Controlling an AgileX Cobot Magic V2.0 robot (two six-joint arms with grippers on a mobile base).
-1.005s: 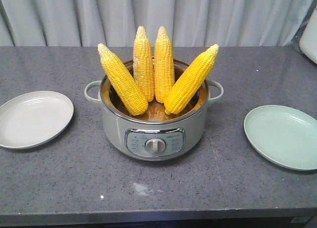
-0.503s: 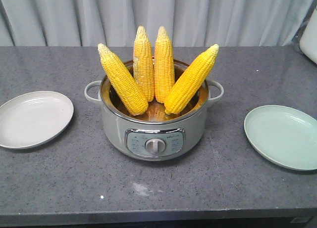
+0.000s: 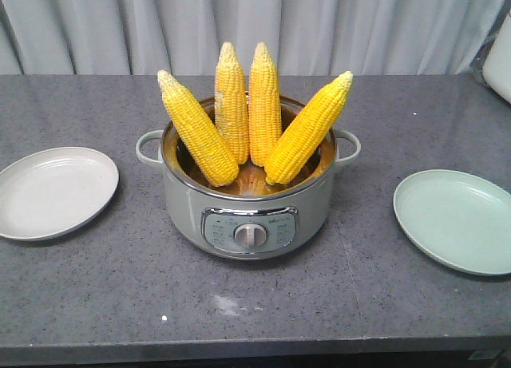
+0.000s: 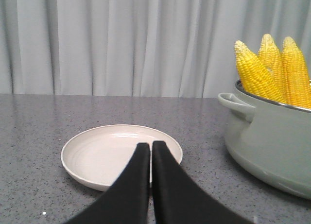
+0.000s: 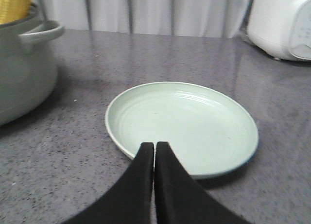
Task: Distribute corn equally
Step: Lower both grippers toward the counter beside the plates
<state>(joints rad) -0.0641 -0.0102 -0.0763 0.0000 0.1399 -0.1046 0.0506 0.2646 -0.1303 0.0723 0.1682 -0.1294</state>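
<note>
Corn (image 3: 263,112): four cobs standing in pot (image 3: 184,204) (tips fanned)
Left end effector (image 4: 151,145): pinched together, empty
Right end effector (image 5: 154,145): likewise

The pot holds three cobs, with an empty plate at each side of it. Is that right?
No. The front view shows four cobs in the pot, not three. The white plate and the green plate flank it, empty.
</note>
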